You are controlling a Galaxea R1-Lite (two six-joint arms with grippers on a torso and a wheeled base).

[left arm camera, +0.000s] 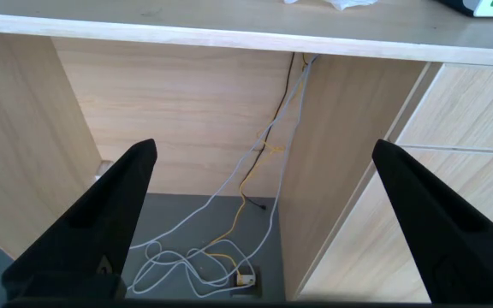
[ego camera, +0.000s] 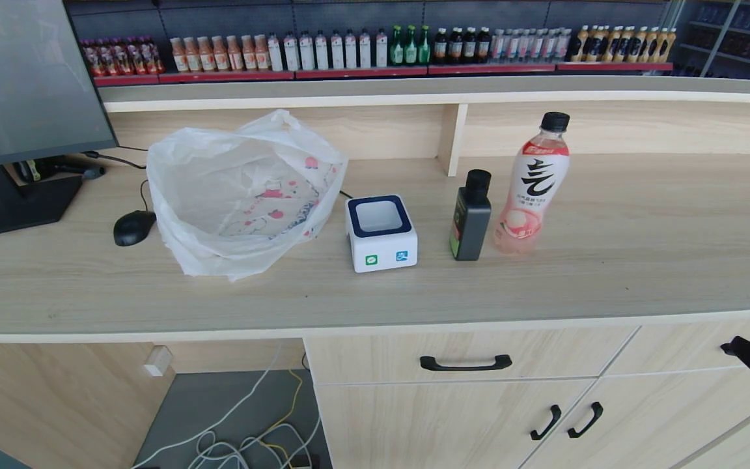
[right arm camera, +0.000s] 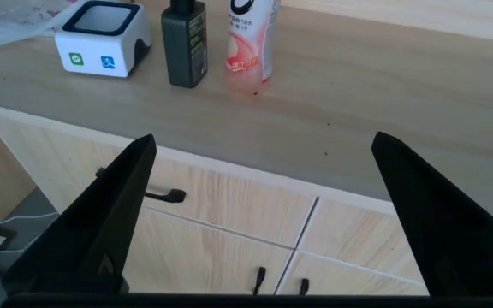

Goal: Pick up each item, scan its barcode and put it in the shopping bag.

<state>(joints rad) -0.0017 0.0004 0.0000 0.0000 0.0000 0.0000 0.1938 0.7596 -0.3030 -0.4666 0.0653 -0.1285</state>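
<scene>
The right gripper (right arm camera: 262,141) is held with its fingers spread wide and nothing between them, higher than the counter's front edge and out before the drawers (ego camera: 466,363). The left gripper (left arm camera: 264,150) is likewise spread and empty, slightly above counter height and facing the recess where loose cables (left arm camera: 229,248) lie.

Ahead of the right gripper, two items stand upright on the counter (ego camera: 642,247). One is a tall pink drink bottle (ego camera: 534,185). A shorter dark bottle (ego camera: 471,218) is set just beside it, on the side away from that gripper. Beyond the dark bottle comes the scanner (ego camera: 381,234), and farthest off the shopping bag (ego camera: 245,195), its mouth open upward.

The pink bottle is judged full, fairly heavy, round and smooth, so slip and tipping are to be expected. It is best clasped around the mid-body, below the shoulder. The dark bottle looks stiff and lighter, and could be taken across its body.

Little room is left between the two bottles for a finger. Bare counter lies on the pink bottle's nearer side, so approach is favoured from there. The counter lip must be cleared first. Behind the bottles, movement is bounded by a raised back shelf and an upright divider (ego camera: 451,138). The bag is thin and limp, so its rim may fold inward.
</scene>
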